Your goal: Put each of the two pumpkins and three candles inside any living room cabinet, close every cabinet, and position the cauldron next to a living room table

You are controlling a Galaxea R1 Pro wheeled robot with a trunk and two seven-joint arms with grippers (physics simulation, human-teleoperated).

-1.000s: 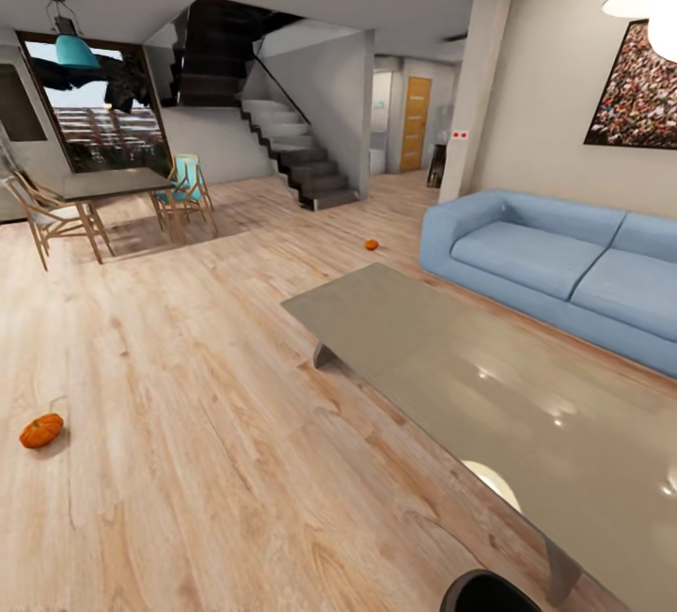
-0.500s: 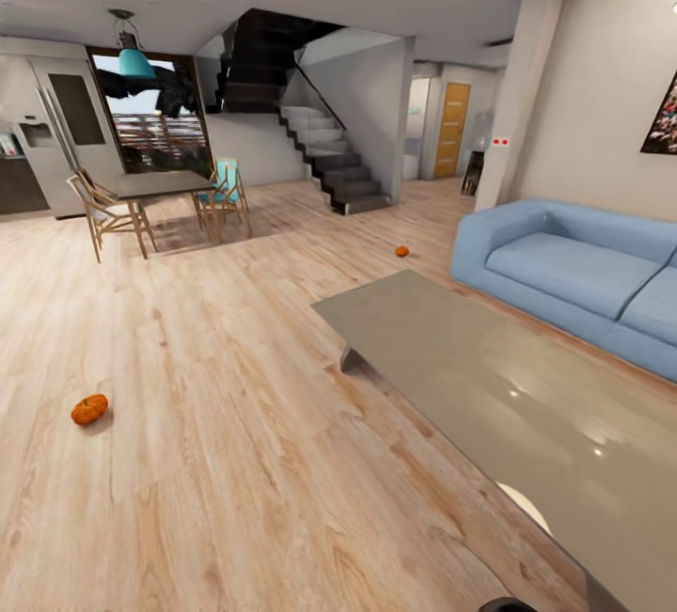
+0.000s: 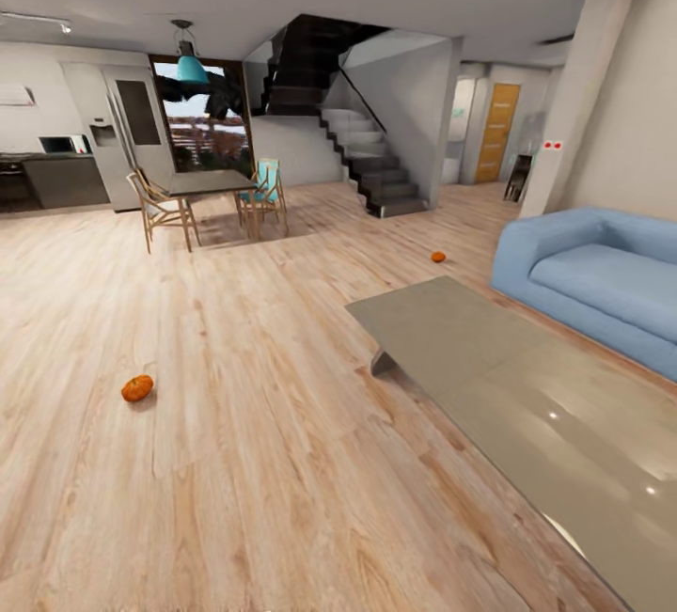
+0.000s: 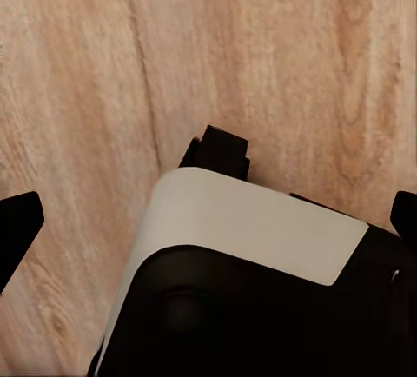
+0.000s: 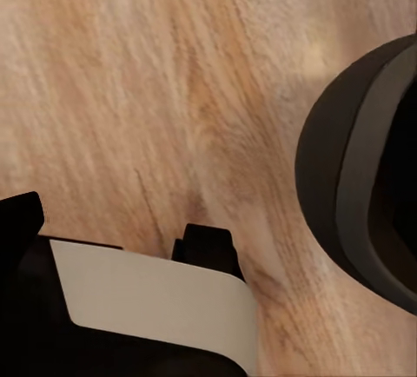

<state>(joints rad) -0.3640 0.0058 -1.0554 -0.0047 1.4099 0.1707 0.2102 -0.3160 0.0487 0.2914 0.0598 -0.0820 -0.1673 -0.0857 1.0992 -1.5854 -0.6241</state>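
Two orange pumpkins lie on the wood floor in the head view: a near pumpkin (image 3: 137,388) at the left and a far pumpkin (image 3: 438,257) beyond the table's far end. The grey glossy table (image 3: 470,349) runs along the right side. My left gripper (image 4: 208,229) hangs over the floor, open, its dark fingertips (image 4: 17,229) wide apart and nothing between them. My right gripper (image 5: 208,221) also looks open, one fingertip (image 5: 22,221) standing far out to the side. The candles and cabinet are out of view; the cauldron shows in part beside my right gripper.
A blue sofa (image 3: 602,278) stands right of the table. A dining table (image 3: 212,182) with wooden chairs and a staircase (image 3: 381,175) are at the back. The dark round shape (image 5: 365,195) beside the right gripper is the cauldron.
The head view has swung to the left, so everything has shifted right and more of the kitchen shows. The pumpkins have not moved on the floor.
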